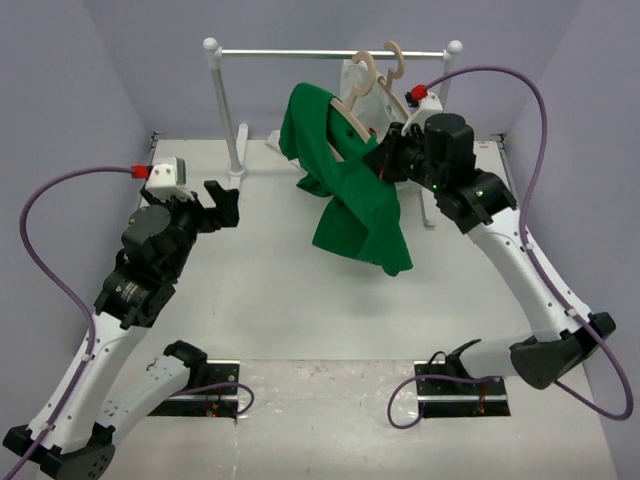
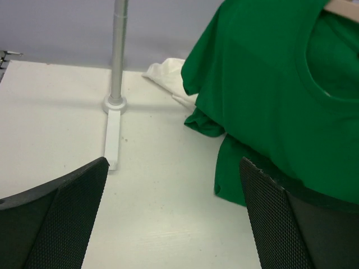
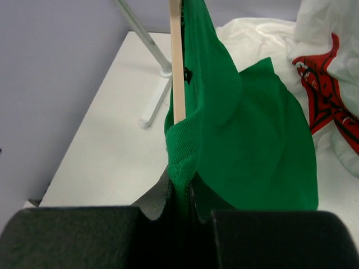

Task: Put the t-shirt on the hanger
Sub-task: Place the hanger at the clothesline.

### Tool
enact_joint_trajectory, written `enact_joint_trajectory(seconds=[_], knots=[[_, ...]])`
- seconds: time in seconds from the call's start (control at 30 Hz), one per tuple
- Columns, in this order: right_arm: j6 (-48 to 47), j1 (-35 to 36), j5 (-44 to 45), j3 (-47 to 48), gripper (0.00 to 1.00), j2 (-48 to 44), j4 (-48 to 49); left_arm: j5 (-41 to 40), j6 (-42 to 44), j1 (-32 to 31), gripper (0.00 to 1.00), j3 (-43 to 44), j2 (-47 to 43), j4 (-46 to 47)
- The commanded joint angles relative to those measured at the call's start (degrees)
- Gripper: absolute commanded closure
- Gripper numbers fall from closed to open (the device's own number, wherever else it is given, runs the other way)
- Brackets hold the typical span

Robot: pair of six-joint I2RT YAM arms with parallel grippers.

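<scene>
The green t-shirt (image 1: 345, 185) hangs partly draped over the pale wooden hanger (image 1: 352, 110), which hooks on the rail at the back. The shirt's lower part droops toward the table. My right gripper (image 1: 385, 160) is shut on the shirt's ribbed collar edge (image 3: 182, 151), right beside the hanger's wooden arm (image 3: 178, 67). My left gripper (image 1: 222, 203) is open and empty, left of the shirt; in the left wrist view the shirt (image 2: 275, 89) fills the upper right, just beyond my right fingertip (image 2: 275, 218).
A white rail rack (image 1: 330, 53) stands at the back with a left post (image 1: 228, 110) and foot (image 2: 112, 134). A second wooden hanger (image 1: 392, 70) hangs on it. A white t-shirt with red print (image 3: 328, 84) lies behind the green one.
</scene>
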Motion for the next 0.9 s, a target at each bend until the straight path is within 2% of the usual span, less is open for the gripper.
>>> enact_joint_trajectory(seconds=[0.0,0.1,0.23,0.33,0.7,0.87], knots=[[5.09,2.61,12.39,-1.27,1.0,1.98,11.94,4.92,4.56,0.03,0.0,-7.02,-4.01,1.79],[3.65,3.97,18.92,2.39,1.0,5.71,12.42,4.99,5.41,0.03,0.0,-11.69,-4.2,3.26],[1.26,3.99,25.02,10.0,1.0,12.74,10.62,5.98,6.77,0.03,0.0,-13.38,-3.57,1.85],[-0.48,3.93,28.43,12.24,1.0,15.64,12.17,6.14,7.82,0.03,0.0,-14.07,-3.96,0.97],[-5.48,3.92,27.33,27.29,1.0,28.65,9.46,6.48,7.9,0.04,0.0,-17.54,-6.4,2.26],[-4.74,3.93,27.13,26.26,1.0,31.32,8.98,6.43,7.61,0.12,0.0,-18.02,-6.6,1.56]])
